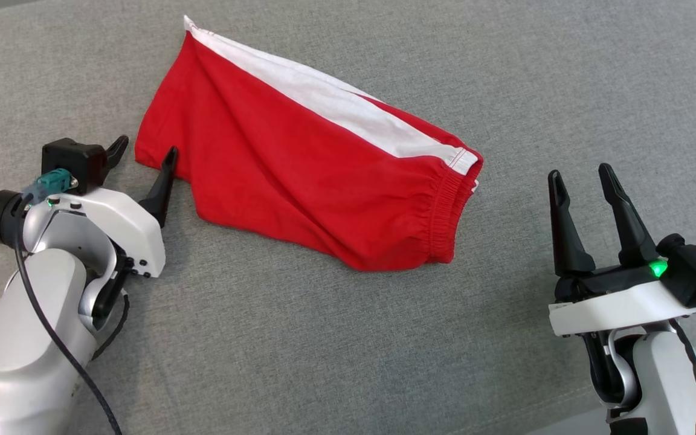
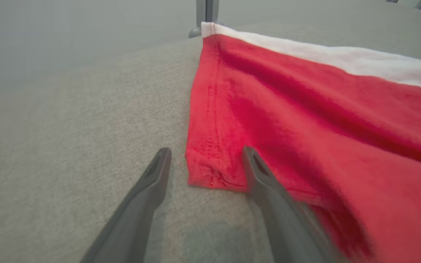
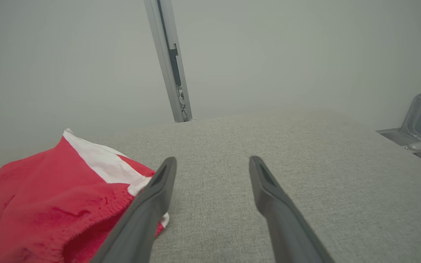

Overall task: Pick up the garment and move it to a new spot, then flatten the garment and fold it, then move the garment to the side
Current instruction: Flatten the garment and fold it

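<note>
Grippers wait at the near side of the grey cloth-covered table (image 1: 324, 350) as I line up a grab. Near right, the right gripper (image 1: 582, 175) stands with jaws spread wide and nothing between them, just beside the elastic waistband (image 1: 444, 211) but not touching it. Near left, the left gripper (image 1: 142, 156) is likewise spread wide and empty. It is set low, straddling the near-left hem corner (image 2: 210, 171) of the garment (image 1: 299, 169). In the left wrist view one finger (image 2: 265, 182) lies at the red cloth's edge, the other over bare table. The garment, red shorts with a white side stripe (image 1: 348, 109), lies mid-table. It runs from that corner to a far-left point and across to the waistband at right, fairly flat with long creases. I judge the step in hand to be a pick-up by the hem corner; whether for the move or for a fold I cannot tell. Next I need to close the left jaws on the corner, catching every layer, then lift without dragging the cloth into a heap.
</note>
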`<state>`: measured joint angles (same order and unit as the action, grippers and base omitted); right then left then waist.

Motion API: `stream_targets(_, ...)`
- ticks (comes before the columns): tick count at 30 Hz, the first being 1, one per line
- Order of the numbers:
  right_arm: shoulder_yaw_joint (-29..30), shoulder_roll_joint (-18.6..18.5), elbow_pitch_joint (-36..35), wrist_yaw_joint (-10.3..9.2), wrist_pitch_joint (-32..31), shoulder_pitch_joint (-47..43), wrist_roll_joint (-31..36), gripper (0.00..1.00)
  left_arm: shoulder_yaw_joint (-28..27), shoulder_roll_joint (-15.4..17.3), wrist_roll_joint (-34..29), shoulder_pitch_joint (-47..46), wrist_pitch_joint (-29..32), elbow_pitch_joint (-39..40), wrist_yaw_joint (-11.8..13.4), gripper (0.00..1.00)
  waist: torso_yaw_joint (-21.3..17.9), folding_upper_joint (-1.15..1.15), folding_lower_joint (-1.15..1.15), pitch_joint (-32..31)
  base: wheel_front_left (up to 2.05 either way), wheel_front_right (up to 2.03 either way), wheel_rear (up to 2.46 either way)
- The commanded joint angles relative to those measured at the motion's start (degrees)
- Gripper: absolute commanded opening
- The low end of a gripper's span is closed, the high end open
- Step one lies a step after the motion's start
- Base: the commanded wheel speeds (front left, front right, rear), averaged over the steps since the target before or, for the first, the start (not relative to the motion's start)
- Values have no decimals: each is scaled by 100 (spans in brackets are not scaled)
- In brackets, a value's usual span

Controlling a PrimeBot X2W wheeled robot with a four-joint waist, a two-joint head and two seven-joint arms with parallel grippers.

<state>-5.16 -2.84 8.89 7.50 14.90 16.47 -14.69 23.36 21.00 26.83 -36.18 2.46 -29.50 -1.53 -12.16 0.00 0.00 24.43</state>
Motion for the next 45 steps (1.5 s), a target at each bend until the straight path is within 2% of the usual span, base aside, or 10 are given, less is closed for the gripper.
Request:
stream_targets(1,16,-17,-11,-2,35,20,-65,100,23,15,-3,-120,30,-151,-57,100,-19,0,0,20,0,0,0)
stream_targets(5,3,-18,-39,-2,36,-2,-115,100,129,-44,29,-236,119,-476,-188,100,-33,0,0,35,0,0,0)
stream_targets(6,-1,-18,-39,-2,36,0,-131,100,168,-46,9,-256,137,-532,-218,80,-34,0,0,35,0,0,0)
stream_targets(7,0,-18,-40,-2,36,8,-137,100,210,-66,25,-262,188,-595,-257,41,-35,0,0,35,0,0,0)
stream_targets(9,13,-19,-50,-2,37,26,-147,100,263,-106,63,-277,209,-665,-305,0,-33,0,0,33,0,0,0)
stream_targets(16,29,-17,-87,-2,36,36,-197,100,308,-96,78,-366,103,-784,-350,0,-24,0,0,48,0,0,0)
stream_targets(21,143,-17,-60,-2,36,71,-106,100,161,-95,176,-165,-260,-655,-205,0,38,0,0,0,0,0,0)
stream_targets(30,229,-20,60,-2,37,9,136,100,-129,-126,500,1084,-709,537,263,0,450,0,0,-253,0,0,0)
stream_targets(37,276,-37,207,-2,-79,-76,279,100,-115,-196,629,2255,-607,1856,775,0,785,0,0,-524,0,0,0)
stream_targets(45,335,-66,214,-2,-251,-219,311,100,15,-309,718,2963,-447,2527,1087,0,975,0,0,-764,0,0,0)
